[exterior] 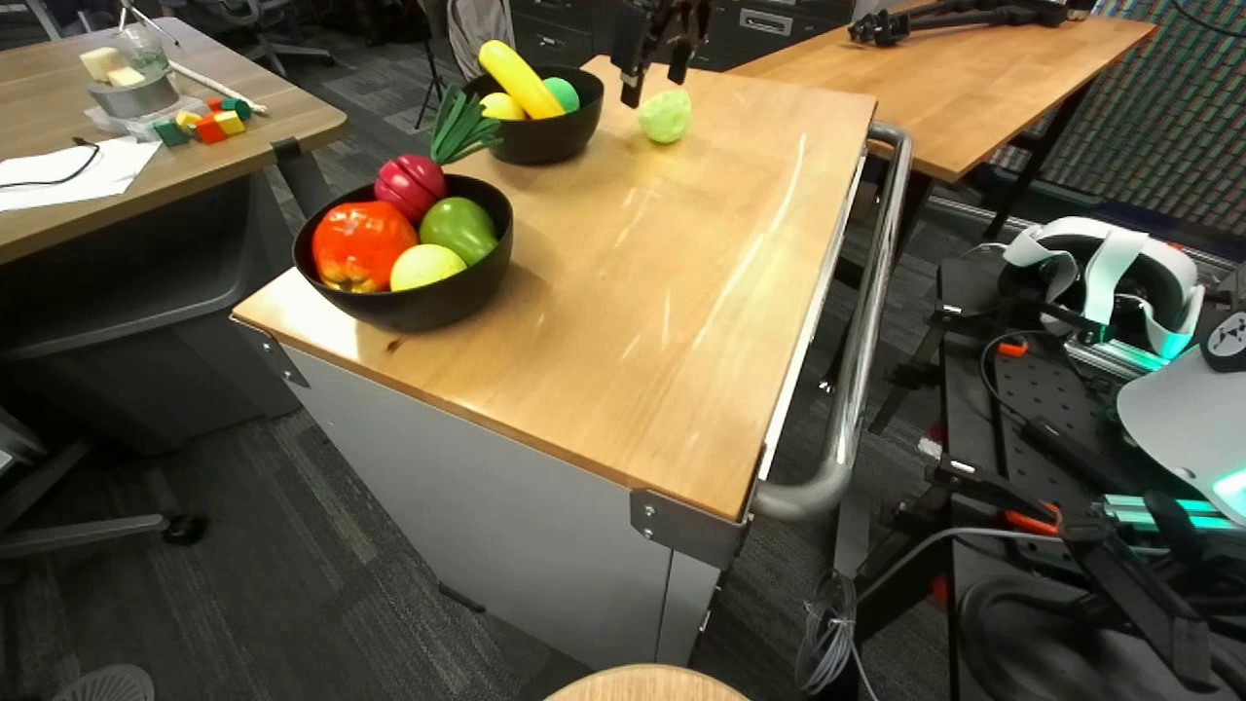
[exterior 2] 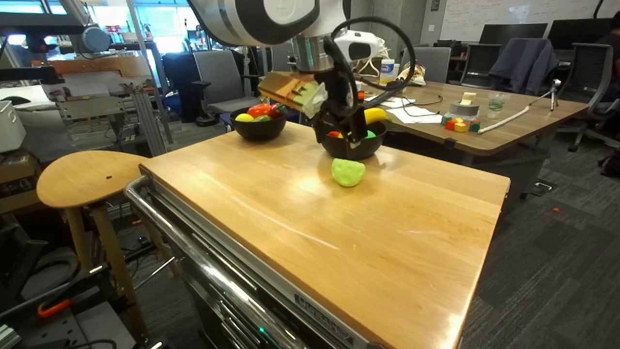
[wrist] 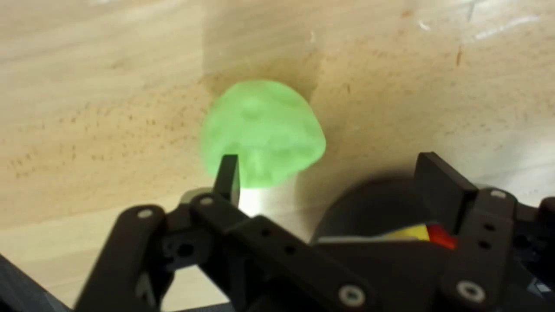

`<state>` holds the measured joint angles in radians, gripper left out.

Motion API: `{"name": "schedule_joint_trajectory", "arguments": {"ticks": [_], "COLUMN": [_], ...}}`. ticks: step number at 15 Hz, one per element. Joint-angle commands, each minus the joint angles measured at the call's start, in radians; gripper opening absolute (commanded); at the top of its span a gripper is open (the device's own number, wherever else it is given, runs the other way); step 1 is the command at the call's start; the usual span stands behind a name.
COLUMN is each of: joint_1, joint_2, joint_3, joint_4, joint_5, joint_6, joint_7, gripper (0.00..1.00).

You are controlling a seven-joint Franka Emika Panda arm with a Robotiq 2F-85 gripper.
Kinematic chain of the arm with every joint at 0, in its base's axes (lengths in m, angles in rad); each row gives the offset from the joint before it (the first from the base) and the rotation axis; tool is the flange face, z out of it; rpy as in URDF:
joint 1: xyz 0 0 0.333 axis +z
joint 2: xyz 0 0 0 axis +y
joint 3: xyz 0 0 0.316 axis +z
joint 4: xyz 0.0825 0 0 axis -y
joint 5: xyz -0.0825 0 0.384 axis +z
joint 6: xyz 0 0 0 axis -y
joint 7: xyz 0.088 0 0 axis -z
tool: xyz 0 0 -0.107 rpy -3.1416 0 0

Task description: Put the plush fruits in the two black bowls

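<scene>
In an exterior view I get windows [exterior 2: 167, 28] blown out to bluish white, while the carpet [exterior 2: 547, 271] reads dim. Glare streaks the wooden tabletop [exterior 2: 411, 203] in both exterior views. My wrist view is soft: the light-green plush fruit [wrist: 264, 130] looks blurred at its edges, with faint shadows above and to its right and a white hotspot below it

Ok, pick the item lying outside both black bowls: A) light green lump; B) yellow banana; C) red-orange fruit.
A: in an exterior view, the light green lump rests on the wooden tabletop, apart from the near black bowl and the far black bowl.
</scene>
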<state>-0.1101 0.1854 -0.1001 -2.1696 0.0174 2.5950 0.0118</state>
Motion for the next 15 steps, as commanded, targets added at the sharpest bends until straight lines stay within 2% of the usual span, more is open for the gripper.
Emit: {"name": "schedule_joint_trajectory", "arguments": {"ticks": [1,8,9,10,15], "joint_1": [-0.024,-0.037,-0.037,-0.036,-0.036], "joint_2": [-0.061,-0.047,-0.046,-0.047,-0.048], "joint_3": [0.006,-0.004,-0.005,-0.008,-0.019], "joint_4": [-0.138,-0.181,-0.182,-0.183,-0.183], "joint_5": [0.061,0.088,0.085,0.079,0.062], "joint_6": [0.097,0.174,0.185,0.192,0.218], "joint_7": [-0.06,-0.043,-0.04,-0.037,-0.041], "gripper": [1.0,1.0,0.9,0.74,0.35]}}
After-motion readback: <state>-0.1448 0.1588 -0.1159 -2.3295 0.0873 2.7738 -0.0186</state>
